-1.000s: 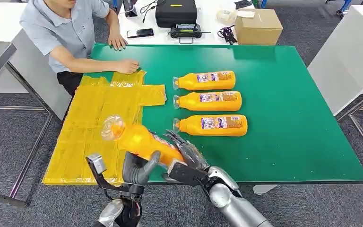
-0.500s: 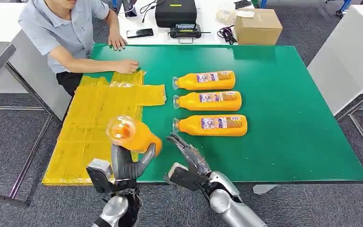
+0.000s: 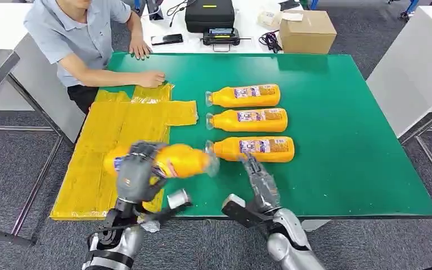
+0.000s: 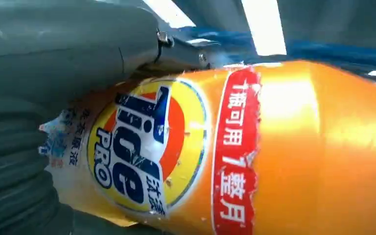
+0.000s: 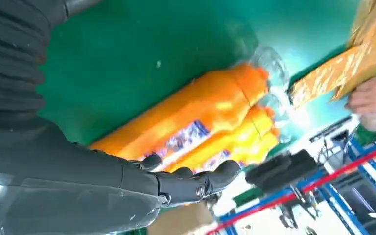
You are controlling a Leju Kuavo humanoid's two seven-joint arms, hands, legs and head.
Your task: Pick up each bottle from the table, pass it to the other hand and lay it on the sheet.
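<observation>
person (image 3: pixel 79 34), cardboard box (image 3: pixel 306 31), black case (image 3: pixel 209 14)

Green table (image 3: pixel 343 140) — bottles (image 3: pixel 246 120), yellow sheet (image 3: pixel 118 129)

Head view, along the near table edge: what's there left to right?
Yellow sheet → left robot hand gripping an orange bottle → right robot hand, open → bare green table.

Lab or office – white desks (image 3: pixel 0 28), grey carpet (image 3: pixel 365 242), equipment case (image 3: pixel 209 14)
</observation>
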